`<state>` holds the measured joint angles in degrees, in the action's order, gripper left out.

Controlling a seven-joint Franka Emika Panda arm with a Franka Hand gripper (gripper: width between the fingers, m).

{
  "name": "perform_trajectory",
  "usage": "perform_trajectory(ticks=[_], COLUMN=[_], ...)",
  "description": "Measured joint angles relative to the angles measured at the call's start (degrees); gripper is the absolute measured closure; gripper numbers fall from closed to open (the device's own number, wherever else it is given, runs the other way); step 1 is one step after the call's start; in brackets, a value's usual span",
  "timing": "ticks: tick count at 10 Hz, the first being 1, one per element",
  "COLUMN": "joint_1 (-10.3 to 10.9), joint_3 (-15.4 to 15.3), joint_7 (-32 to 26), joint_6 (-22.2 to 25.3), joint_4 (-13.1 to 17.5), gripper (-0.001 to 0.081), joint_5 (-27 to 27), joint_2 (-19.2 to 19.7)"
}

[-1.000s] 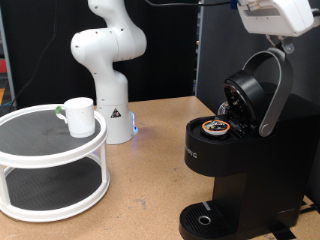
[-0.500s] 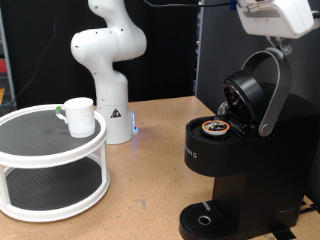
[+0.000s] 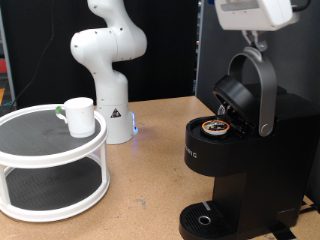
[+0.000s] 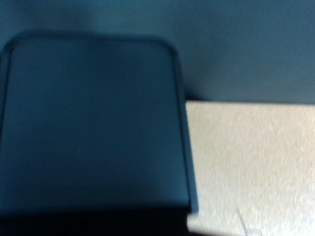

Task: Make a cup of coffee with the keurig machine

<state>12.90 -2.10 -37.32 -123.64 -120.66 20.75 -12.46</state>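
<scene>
The keurig machine (image 3: 228, 172) stands at the exterior view's right, its lid (image 3: 238, 96) raised but tilting down, with a pod (image 3: 215, 127) sitting in the open chamber. My gripper (image 3: 257, 41) is at the top of the silver-grey handle (image 3: 264, 98), touching it. The cup (image 3: 79, 116) stands on the top tier of a white round stand (image 3: 40, 155) at the exterior view's left, far from the gripper. The wrist view shows only a blurred dark surface (image 4: 94, 123) and tan table (image 4: 251, 162); no fingers show there.
The white robot base (image 3: 108, 70) stands behind the stand. The machine's drip tray (image 3: 204, 219) is bare. A dark panel (image 3: 212, 60) rises behind the machine. Bare wooden table (image 3: 145, 185) lies between stand and machine.
My gripper has moved toward the exterior view's left, and the handle and lid have swung with it from leaning back to nearly upright. The cup has not moved.
</scene>
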Motion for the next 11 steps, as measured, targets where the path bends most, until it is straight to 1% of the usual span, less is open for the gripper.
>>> perform_trajectory(ticks=[2,4,6,9,11], joint_1=[-1.4,-2.8,-4.0,-5.1,-5.6], joint_3=[1.1,2.1,2.5,2.6,2.6], joint_7=[-2.0,-3.4,-3.8,-3.6,-3.6], joint_6=[1.7,1.9,0.7,-1.7,-5.0], joint_4=[-0.8,-2.1,-3.7,-6.1,-9.4], gripper=[0.0799,0.0799,0.0799,0.0799,0.0799], joint_5=[-3.3,-6.1,-8.3,-12.0,-13.3], joint_2=[-0.7,-1.1,-1.1,-0.9,0.2])
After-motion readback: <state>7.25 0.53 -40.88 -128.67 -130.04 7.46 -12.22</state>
